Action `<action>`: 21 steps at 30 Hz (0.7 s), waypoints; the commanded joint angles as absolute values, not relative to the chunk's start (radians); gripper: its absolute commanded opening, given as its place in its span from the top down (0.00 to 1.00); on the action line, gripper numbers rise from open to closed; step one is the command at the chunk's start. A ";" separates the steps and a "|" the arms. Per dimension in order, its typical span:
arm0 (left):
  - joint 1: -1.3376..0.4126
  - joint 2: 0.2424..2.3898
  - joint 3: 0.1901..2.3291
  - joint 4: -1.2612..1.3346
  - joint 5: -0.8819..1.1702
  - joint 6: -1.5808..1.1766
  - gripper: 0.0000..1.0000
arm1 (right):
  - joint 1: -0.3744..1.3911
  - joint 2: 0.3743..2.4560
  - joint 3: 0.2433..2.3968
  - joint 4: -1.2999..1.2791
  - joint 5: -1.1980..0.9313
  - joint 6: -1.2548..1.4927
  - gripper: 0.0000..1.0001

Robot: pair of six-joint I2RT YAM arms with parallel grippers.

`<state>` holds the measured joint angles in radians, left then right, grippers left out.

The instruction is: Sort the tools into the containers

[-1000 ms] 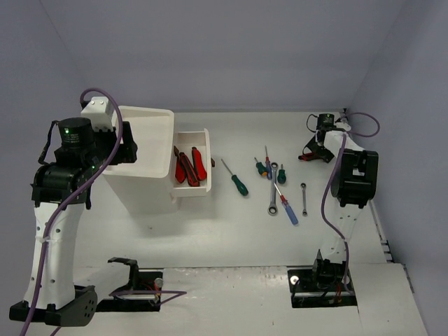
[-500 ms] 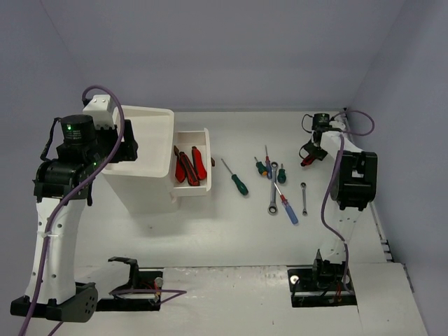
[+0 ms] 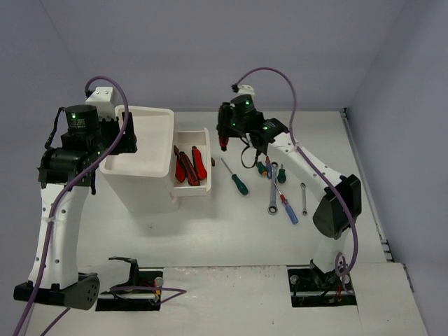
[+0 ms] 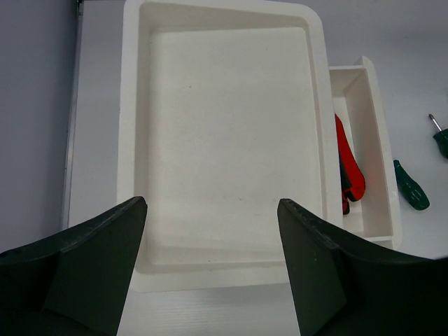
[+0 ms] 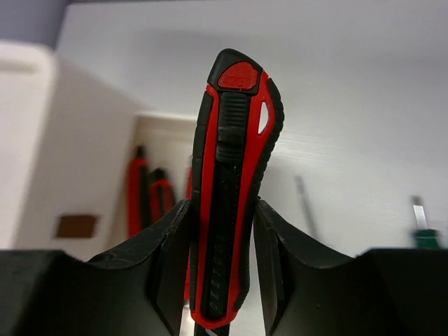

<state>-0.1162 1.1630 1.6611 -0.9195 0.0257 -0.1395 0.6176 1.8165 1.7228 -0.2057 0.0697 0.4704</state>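
The left arm is standing tall from its base, bending at the elbow and reaching over the tall white plastic box point(image 3: 140, 189), so that the left gripper point(image 4: 211, 206) is hovering above the box's shallow rectangular tray top point(image 4: 133, 105) with its dark fingers point(image 4: 105, 245) spread wide and nothing between them. Just right of the box, a white pull-out drawer point(image 3: 192, 190) is sticking out, and several red-handled tools point(image 3: 187, 168) are lying in it lengthwise, running from the far end towards the near end. Right of the drawer, the right arm is stretching from its base at the near right, up and leftward across the table in a long arc, and its wrist is turning downward. The right gripper point(image 5: 224, 224) is clamping a red and black utility knife point(image 5: 234, 182) on both sides. The knife's long axis is running in line with the fingers, and its slider end is jutting out beyond the fingertips towards the table; it is hanging in the air just beside the far right corner of the drawer, apart from it. Further right, a green-handled screwdriver point(image 3: 238, 182) is lying slantwise on the white table point(image 3: 231, 231), and beyond it a silver metal wrench point(image 3: 273, 190), a blue-handled screwdriver point(image 3: 289, 210) and a smaller silver wrench point(image 3: 304, 198) are lying near one another.
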 commanded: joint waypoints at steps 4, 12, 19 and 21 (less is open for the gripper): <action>-0.118 1.163 1.718 -0.885 -0.013 -0.127 0.28 | 0.760 1.997 1.918 -0.170 0.051 0.512 0.94; -0.117 1.189 1.719 -0.899 -0.069 -0.116 0.28 | 0.808 2.061 1.982 -0.170 0.080 0.506 0.48; -0.071 1.300 1.768 -0.905 -0.085 -0.075 0.28 | 0.784 1.952 1.927 -0.170 0.117 0.438 0.36; -0.043 1.339 1.785 -0.905 -0.070 -0.063 0.28 | 0.762 1.903 1.876 -0.169 0.142 0.422 0.37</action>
<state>-0.0895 1.2728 1.7243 -0.9376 -0.0655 -0.1044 0.8007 2.0773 1.9149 -0.2200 0.0727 0.4700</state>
